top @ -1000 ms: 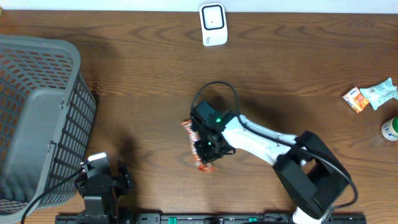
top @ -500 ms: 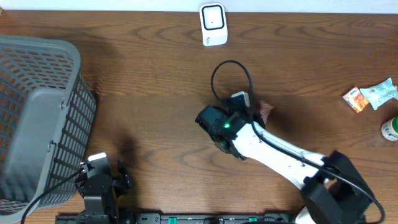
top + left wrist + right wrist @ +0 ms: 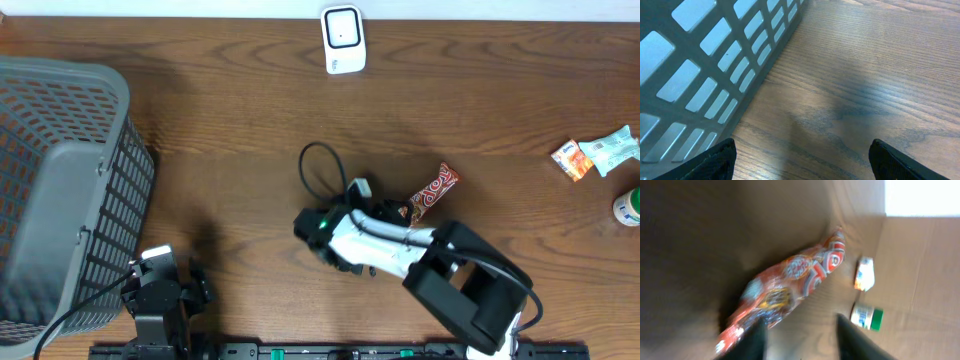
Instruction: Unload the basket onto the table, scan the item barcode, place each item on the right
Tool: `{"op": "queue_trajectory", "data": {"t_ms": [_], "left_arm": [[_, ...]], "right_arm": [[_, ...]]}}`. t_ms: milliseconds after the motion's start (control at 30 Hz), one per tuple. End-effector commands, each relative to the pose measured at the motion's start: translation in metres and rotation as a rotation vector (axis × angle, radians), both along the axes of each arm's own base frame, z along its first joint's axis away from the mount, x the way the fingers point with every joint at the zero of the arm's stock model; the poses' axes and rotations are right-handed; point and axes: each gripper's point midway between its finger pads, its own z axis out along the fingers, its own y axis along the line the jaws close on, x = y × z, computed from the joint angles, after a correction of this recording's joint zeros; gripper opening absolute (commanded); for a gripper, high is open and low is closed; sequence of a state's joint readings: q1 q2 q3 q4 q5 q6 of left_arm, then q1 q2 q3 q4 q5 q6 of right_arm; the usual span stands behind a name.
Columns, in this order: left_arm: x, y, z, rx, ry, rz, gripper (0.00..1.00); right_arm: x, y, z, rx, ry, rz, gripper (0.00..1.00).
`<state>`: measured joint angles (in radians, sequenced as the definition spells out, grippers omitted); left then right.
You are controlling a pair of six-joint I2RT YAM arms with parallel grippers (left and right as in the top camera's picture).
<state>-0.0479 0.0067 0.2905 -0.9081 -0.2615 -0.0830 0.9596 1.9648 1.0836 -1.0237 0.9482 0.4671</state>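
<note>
The item, a red snack wrapper (image 3: pixel 433 191), lies on the wooden table right of centre. In the right wrist view the wrapper (image 3: pixel 785 287) is blurred and lies just ahead of my left-hand finger. My right gripper (image 3: pixel 398 214) (image 3: pixel 802 345) is open, with bare table between its fingers and nothing held. The white barcode scanner (image 3: pixel 342 38) stands at the far edge. At the front left my left gripper (image 3: pixel 162 296) (image 3: pixel 805 162) stays low, open and empty, beside the basket.
A grey mesh basket (image 3: pixel 60 190) (image 3: pixel 715 60) fills the left side. At the far right lie a small orange pack (image 3: pixel 572 160), a clear packet (image 3: pixel 612 148) and a green-capped bottle (image 3: pixel 628 207) (image 3: pixel 866 316). The right arm's black cable (image 3: pixel 312 165) loops over the table's middle.
My right gripper carried the wrapper from left of centre toward the right, then opened and let it go. The wrapper now lies on the table. The left arm has not moved.
</note>
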Motion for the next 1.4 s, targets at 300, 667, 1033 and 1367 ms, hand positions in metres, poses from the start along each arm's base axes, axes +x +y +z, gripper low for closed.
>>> {"op": "queue_trajectory", "data": {"t_ms": [300,667,1033,1367], "left_arm": [[-0.005,0.001,-0.009,0.002,0.035,0.008,0.85],[-0.005,0.001,-0.009,0.002,0.035,0.008,0.85],[-0.005,0.001,-0.009,0.002,0.035,0.008,0.85],[-0.005,0.001,-0.009,0.002,0.035,0.009,0.85]], "right_arm": [[-0.034,0.029,-0.033,0.1,0.098,0.0,0.99],[-0.035,-0.034,-0.085,0.08,0.257,-0.32,0.48],[-0.031,-0.041,-0.061,0.141,0.237,-0.437,0.01],[-0.044,0.094,0.015,0.864,0.575,-0.244,0.02]]}}
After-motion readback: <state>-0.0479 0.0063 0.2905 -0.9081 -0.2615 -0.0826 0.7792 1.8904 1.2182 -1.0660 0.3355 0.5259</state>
